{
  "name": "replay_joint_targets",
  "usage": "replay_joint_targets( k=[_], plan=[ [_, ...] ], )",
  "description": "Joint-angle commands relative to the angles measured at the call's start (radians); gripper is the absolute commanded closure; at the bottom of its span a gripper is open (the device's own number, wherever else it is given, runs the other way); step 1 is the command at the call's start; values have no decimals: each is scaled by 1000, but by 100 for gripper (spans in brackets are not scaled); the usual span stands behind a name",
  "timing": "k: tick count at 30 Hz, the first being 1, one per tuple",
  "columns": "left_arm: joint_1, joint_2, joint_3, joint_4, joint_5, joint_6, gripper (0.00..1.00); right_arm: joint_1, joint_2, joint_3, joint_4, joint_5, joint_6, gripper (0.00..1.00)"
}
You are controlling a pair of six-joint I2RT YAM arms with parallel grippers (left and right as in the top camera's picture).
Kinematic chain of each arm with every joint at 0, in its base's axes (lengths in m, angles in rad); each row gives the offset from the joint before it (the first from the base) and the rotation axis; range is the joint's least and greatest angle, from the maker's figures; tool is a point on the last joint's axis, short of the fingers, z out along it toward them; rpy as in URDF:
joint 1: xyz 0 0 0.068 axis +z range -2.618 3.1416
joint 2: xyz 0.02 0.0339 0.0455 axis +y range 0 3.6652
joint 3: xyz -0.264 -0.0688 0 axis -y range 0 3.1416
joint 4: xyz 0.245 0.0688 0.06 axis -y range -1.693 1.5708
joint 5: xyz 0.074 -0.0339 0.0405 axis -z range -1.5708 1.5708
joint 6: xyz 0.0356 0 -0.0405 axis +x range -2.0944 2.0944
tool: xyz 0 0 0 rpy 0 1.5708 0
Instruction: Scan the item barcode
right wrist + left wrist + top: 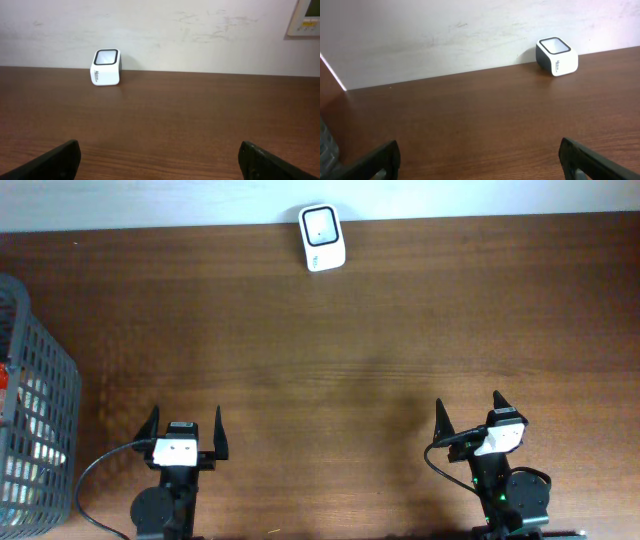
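left hand (185, 420) and right hand (469, 405) wide, empty, low in frame | scanner (322, 238) top centre of bench (300, 360), by wall | item likely inside basket (45, 380), far left, unclear | risk: mesh snags fingers; barcode turned away from scanner

- Barcode scanner (322, 238): white casing; pale window framed in black; small dark lettering on one side.
- Table (330, 360): dark reddish-brown, fine wood-grain streaks running lengthwise.
- Wall (200, 35): off-white, with faint grey scuffs and smudges.
- Wire basket (50, 370): grey, open square-grid mesh.
- Basket contents (35, 405): mostly white behind the mesh, with a small red patch at the frame's left edge; kind not clear.
- Left gripper (186, 420): black fingers, white block behind them bearing two dark spots.
- Right gripper (468, 402): black fingers, white block the same.
- Cable (95, 470): black.
- Indicator light (497, 498): green.
- Wall panel (305, 17): beige.
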Motion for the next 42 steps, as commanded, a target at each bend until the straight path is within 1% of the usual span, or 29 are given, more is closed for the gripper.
replay_joint_targets(
  k=[1, 40, 42],
  plan=[
    [0, -5, -2, -8, -3, 20, 1, -6, -4, -5, -3, -9, 1, 1],
    [0, -5, -2, -7, -3, 20, 1, -6, -4, -5, -3, -9, 1, 1],
    [0, -5, -2, 19, -3, 20, 1, -6, -4, -5, -4, -9, 1, 1]
  ],
)
